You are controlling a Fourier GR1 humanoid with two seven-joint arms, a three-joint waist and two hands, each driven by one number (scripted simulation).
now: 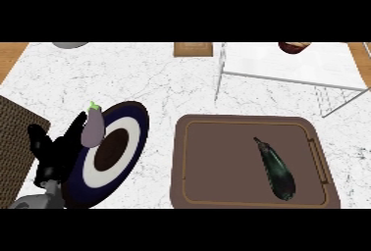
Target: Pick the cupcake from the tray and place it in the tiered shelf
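shelf (290, 63) far right, cupcake (294, 47) on it | tray (217, 162) holds dark vegetable (275, 169) | left hand (51, 152) open, empty, resting by plate (138, 122)

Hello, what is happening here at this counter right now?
Nothing is being held at present. The left hand rests open beside the dark plate, where a purple eggplant lies on the rim. The brown tray holds only a dark green vegetable. The cupcake already sits on the white tiered shelf. The right hand is out of view.
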